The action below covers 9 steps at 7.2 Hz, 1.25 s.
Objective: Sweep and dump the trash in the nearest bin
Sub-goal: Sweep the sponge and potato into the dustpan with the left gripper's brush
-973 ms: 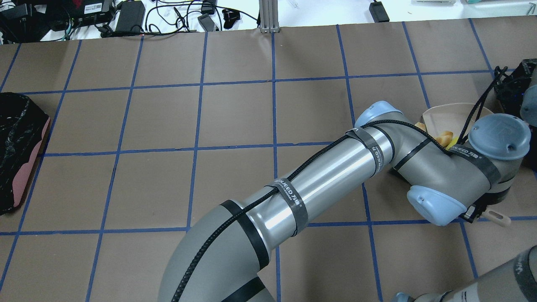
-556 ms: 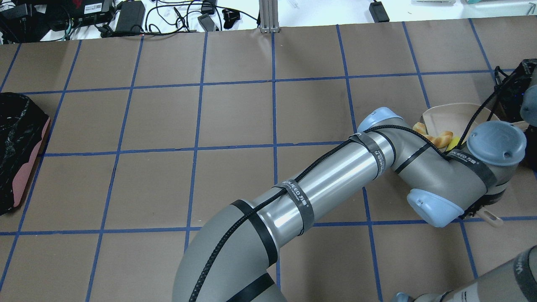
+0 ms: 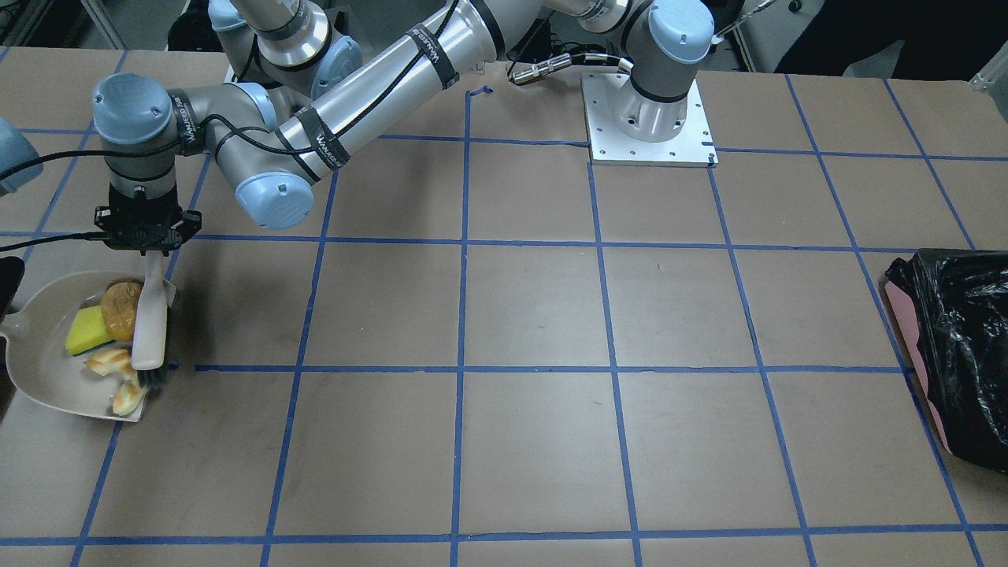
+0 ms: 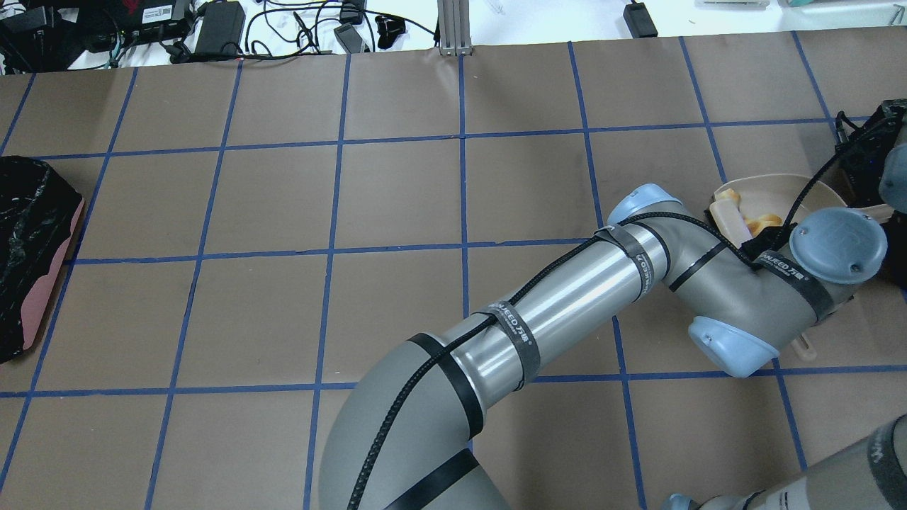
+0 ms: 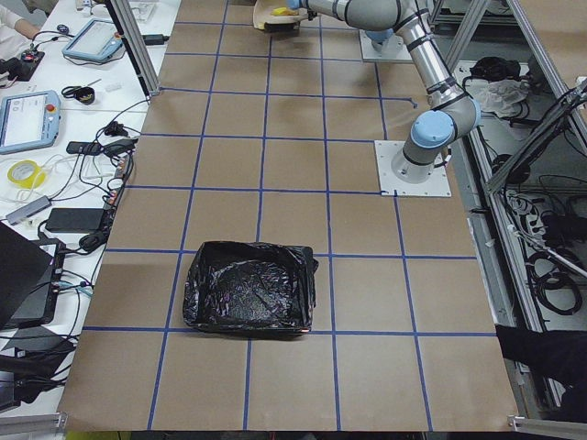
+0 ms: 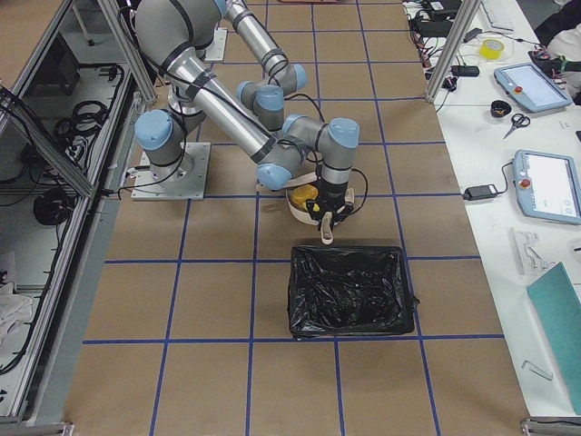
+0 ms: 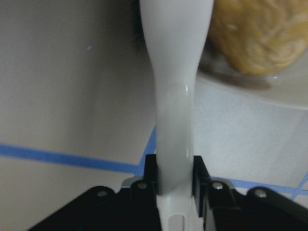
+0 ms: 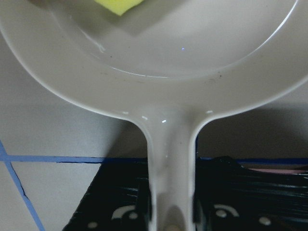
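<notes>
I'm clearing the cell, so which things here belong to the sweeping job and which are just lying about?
Job: food scraps, dustpan in right pincer, brush in left pincer, nearby black bin.
Lying about: far pink bin, tape roll, scissors, tablets.

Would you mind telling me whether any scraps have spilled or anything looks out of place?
Nothing stands out. The bread lump, yellow-green block and croissant-like piece all lie inside the dustpan; the croissant-like piece sits close to its open edge, beside the brush held in the left claw.
</notes>
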Each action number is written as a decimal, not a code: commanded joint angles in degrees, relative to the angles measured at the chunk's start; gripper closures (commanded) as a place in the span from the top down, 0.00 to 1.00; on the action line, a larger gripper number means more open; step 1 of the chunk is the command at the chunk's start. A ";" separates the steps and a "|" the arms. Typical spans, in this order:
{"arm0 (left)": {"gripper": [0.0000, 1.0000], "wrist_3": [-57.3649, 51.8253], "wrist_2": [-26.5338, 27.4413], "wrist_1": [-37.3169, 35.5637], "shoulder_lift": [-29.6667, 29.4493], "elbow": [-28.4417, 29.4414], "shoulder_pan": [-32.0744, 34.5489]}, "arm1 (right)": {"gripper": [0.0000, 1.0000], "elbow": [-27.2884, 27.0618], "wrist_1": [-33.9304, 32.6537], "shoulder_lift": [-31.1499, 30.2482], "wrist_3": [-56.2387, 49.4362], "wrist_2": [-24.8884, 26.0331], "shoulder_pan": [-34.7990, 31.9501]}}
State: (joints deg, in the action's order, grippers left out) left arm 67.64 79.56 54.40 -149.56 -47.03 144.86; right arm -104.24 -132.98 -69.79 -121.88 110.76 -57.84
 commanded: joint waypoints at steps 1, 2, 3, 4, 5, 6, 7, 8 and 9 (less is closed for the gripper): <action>0.00 -4.62 2.69 -1.32 -1.35 2.89 -0.19 | 0.00 0.00 0.00 0.00 0.07 0.07 -0.08; 0.00 -3.15 2.09 -1.23 -1.09 2.64 -0.11 | 0.00 0.00 0.00 0.00 0.07 0.07 0.01; 0.00 0.96 0.17 -0.71 -0.39 1.77 -0.11 | 0.00 0.00 0.00 -0.09 0.07 0.07 0.01; 0.00 1.35 -4.98 2.86 2.23 -0.59 -0.54 | 0.00 0.09 0.00 0.00 0.07 0.07 0.01; 0.00 1.44 -5.55 7.16 5.30 -3.22 -2.98 | 0.00 0.09 0.00 0.00 -0.02 -0.02 -0.08; 0.00 1.61 -7.82 11.47 8.11 -4.81 -4.83 | 0.00 0.26 0.00 0.00 0.07 -0.11 0.01; 0.00 1.44 -7.93 13.69 9.97 -5.70 -5.98 | 0.00 0.35 0.00 0.00 0.15 -0.63 0.10; 0.00 0.22 -7.58 18.06 11.47 -7.10 -8.69 | 0.00 0.35 0.00 0.00 0.15 -1.68 0.27; 0.00 -3.80 -7.41 20.63 13.66 -9.29 -12.11 | 0.00 0.70 0.00 0.00 0.24 -2.91 0.71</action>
State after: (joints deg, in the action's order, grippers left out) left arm 67.27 72.03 71.24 -138.37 -54.02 136.43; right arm -103.82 -132.98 -69.79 -121.72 109.19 -57.53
